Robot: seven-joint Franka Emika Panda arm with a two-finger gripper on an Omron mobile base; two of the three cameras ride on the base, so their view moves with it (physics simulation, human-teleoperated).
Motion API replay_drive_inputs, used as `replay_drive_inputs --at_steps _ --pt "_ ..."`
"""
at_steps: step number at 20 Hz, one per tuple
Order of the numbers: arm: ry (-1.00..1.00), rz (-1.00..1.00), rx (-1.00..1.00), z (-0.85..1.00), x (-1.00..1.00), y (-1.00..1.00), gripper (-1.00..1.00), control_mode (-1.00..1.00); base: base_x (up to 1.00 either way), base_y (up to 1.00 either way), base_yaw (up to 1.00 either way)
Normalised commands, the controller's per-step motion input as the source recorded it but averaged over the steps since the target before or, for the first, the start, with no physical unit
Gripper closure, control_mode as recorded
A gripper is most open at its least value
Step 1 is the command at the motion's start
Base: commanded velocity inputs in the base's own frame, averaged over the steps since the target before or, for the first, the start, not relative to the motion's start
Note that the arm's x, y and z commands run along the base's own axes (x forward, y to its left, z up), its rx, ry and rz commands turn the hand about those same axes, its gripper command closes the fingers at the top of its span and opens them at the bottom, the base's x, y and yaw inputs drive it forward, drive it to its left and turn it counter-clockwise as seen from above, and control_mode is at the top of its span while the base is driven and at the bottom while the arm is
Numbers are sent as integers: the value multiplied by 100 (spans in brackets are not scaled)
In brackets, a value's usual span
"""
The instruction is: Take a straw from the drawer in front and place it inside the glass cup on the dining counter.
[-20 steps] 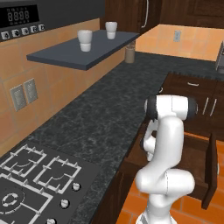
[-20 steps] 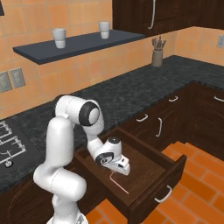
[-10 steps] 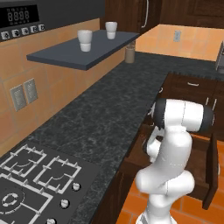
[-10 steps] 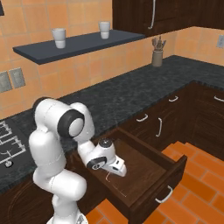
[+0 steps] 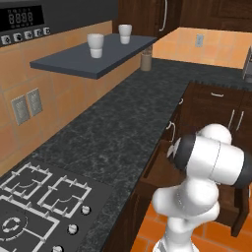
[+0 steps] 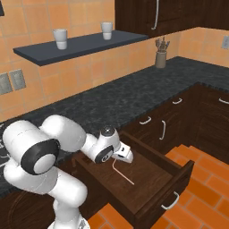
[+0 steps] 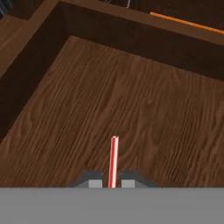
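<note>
The jaws are pinching the straw [image 7: 113, 161] between the two finger tips at the bottom centre of the hand view, and the gripper [image 7: 113, 180] is pointing down at the plain wooden floor of the drawer [image 7: 39, 83]. In the right base view the straw [image 6: 121, 172] is hanging from the gripper [image 6: 117, 157] near mid-frame (a thin pale line), slanting over the open drawer [image 6: 166, 179] toward the lower right.
</note>
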Motion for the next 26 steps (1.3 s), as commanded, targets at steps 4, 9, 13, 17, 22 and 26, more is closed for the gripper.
replay_drive_inputs --at_steps 4,9,13,17,22,26 --pt "0 0 0 100 4 0 100 -100 0 0 0" --pt "2 0 0 100 0 0 100 -100 0 0 0" --pt "13 0 3 100 -2 0 100 -100 0 0 0" --pt "23 0 5 100 -19 6 100 -100 0 0 0" --pt "17 0 2 100 -56 24 100 -100 0 0 0" --pt "2 0 4 54 -93 27 100 -100 0 0 0"
